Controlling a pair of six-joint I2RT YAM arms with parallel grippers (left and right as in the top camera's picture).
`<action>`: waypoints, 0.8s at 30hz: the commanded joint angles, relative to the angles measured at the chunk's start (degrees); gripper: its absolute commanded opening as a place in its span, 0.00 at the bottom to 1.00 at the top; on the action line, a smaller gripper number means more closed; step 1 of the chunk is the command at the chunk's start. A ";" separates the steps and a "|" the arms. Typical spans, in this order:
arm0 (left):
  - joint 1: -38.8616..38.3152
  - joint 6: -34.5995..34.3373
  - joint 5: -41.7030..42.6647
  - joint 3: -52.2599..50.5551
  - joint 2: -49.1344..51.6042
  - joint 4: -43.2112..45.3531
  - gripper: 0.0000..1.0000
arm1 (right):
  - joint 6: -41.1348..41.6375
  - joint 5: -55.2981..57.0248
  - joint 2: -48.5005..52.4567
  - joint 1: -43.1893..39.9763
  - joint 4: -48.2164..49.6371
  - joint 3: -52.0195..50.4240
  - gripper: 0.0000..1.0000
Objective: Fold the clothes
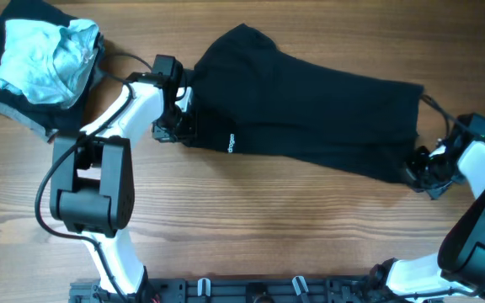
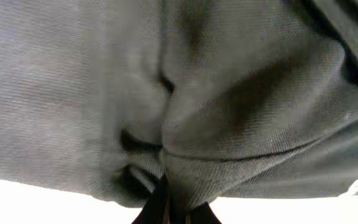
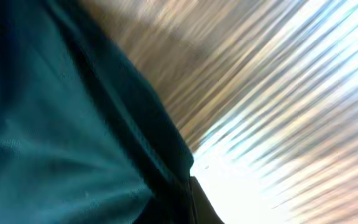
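Overhead, where do we find the black garment (image 1: 310, 109)?

— We see it spread slantwise across the wooden table (image 1: 268, 236), from upper left down to the right. At the far upper left a light blue garment (image 1: 45, 55) lies crumpled on a dark one (image 1: 7, 105), apart from it.

— And our left gripper (image 1: 182, 124)?

— It sits at the garment's left end. In the left wrist view we see its fingertips (image 2: 157, 208) pressed together on a bunched fold of the fabric.

— What of our right gripper (image 1: 418, 168)?

— It is at the garment's lower right corner. The right wrist view is blurred; we make out cloth meeting one dark finger (image 3: 201, 202), with wood grain beside it. The gripper is pinching the cloth.
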 commanded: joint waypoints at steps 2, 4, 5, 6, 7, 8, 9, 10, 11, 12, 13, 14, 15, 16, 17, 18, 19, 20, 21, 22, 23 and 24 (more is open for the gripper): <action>2.19 -0.59 -1.16 5.18 -5.81 -1.86 0.04 | 2.56 11.96 0.09 -0.68 -7.39 8.55 0.04; 2.03 -0.57 -1.16 5.18 -6.75 -1.68 0.04 | 2.54 12.28 0.11 -0.68 -9.18 8.63 0.04; 2.03 -0.55 -1.18 5.16 -6.73 -1.68 0.04 | 2.56 14.19 0.11 -0.68 -11.34 8.63 0.04; 2.03 -0.55 -1.18 5.16 -6.62 -1.55 0.04 | 2.54 15.45 0.11 -0.68 -12.31 8.61 0.04; 2.03 -0.55 -1.16 5.16 -6.62 -1.49 0.04 | 2.56 16.59 0.11 -0.68 -12.72 8.61 0.04; 2.03 -0.57 -1.16 5.16 -6.62 -1.51 0.13 | 2.56 16.72 0.11 -0.68 -12.48 8.61 0.15; 2.03 -0.57 -1.14 5.16 -6.62 -1.73 0.40 | 2.54 16.72 0.11 -0.68 -11.91 8.61 0.51; 2.03 -0.55 -1.14 5.16 -6.62 -1.92 0.47 | 2.56 16.70 0.11 -0.68 -11.47 8.61 0.58; 2.03 -0.55 -1.14 5.16 -6.62 -2.05 0.54 | 2.51 16.48 0.11 -0.68 -11.32 8.63 0.60; 2.03 -0.52 -1.14 5.16 -6.62 -2.12 0.64 | 2.49 16.28 0.11 -0.68 -11.19 8.63 0.60; 2.03 -0.35 -1.11 5.16 -6.62 -1.95 0.67 | 2.16 15.50 0.11 -0.68 -10.95 8.63 0.60; 2.03 0.13 -0.63 5.16 -6.62 -1.55 0.69 | -1.09 12.07 0.11 -0.68 -9.97 8.63 0.60; 2.03 0.17 0.24 5.16 -6.62 -0.98 0.69 | -3.41 9.57 0.11 -0.68 -9.18 8.63 0.60; 2.03 1.77 3.13 5.16 -6.62 -0.22 0.69 | -4.09 7.61 0.11 -0.68 -8.37 8.66 0.60; 1.95 3.41 5.75 5.16 -6.62 0.15 0.68 | -4.52 6.38 0.11 -0.68 -7.74 8.81 0.60; 1.75 3.56 6.43 5.16 -6.62 0.31 0.66 | -6.14 3.72 0.09 -0.68 -6.43 9.05 0.60; 1.53 3.56 6.43 5.16 -6.62 0.31 0.64 | -7.23 1.84 0.09 -0.68 -5.64 9.33 0.59; 1.25 3.58 6.40 5.16 -6.62 0.24 0.59 | -10.16 -2.25 0.11 -0.68 -3.93 9.79 0.58; 0.94 3.58 6.99 5.22 -6.80 0.15 0.50 | -13.51 -6.71 0.00 -0.68 -2.08 10.23 0.57; 0.90 3.87 7.04 5.70 -7.32 -0.17 0.49 | -16.63 -12.28 -0.07 -0.61 0.00 10.64 0.57; 0.90 4.00 7.06 6.40 -7.93 -0.46 0.50 | -19.06 -18.27 -0.15 -0.59 1.86 11.04 0.57; 0.90 4.00 7.06 7.78 -9.01 -0.66 0.52 | -19.96 -22.93 -0.20 -0.57 3.37 11.50 0.54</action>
